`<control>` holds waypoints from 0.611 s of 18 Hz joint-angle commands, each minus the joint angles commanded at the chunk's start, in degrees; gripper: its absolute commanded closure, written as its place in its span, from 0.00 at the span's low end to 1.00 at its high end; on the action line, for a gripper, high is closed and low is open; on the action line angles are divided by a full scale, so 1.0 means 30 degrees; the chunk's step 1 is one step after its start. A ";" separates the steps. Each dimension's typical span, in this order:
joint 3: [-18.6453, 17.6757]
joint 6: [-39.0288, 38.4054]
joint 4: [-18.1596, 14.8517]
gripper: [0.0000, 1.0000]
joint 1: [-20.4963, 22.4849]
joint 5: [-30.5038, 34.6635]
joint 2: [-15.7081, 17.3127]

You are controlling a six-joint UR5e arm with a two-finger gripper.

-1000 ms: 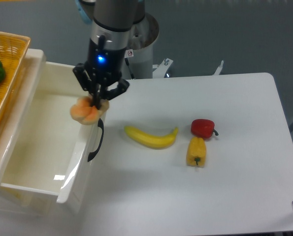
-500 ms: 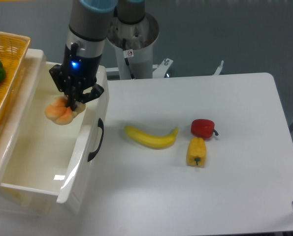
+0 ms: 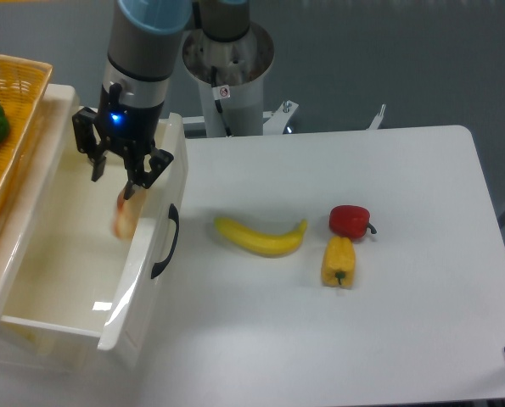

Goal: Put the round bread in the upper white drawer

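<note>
Camera view: my fingers were spread apart over the upper white drawer, holding nothing. The round bread showed as a blurred tan smear just below them, inside the drawer, close against the inner face of the front panel, near the black handle. Blur made it hard to tell if it was touching the drawer floor or was in mid-air; I judged it was falling. So the bread lay straight down from my fingers, a little toward the front wall. No clear long axis, it was roundish and smeared. Next move, as I judged: lift straight up and clear; the bread was below, so no sideways sweep was needed. Banana, red pepper and yellow pepper sat on the white surface, well apart from me.
</note>
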 joint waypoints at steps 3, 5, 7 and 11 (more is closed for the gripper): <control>0.0000 0.0000 -0.0058 0.31 -0.0001 0.0000 0.0000; 0.0000 0.0000 -0.0030 0.14 -0.0001 0.0058 0.0000; 0.0000 0.0029 0.0058 0.00 0.0174 0.0175 0.0000; 0.0058 0.0059 0.0175 0.00 0.0789 0.0760 -0.0029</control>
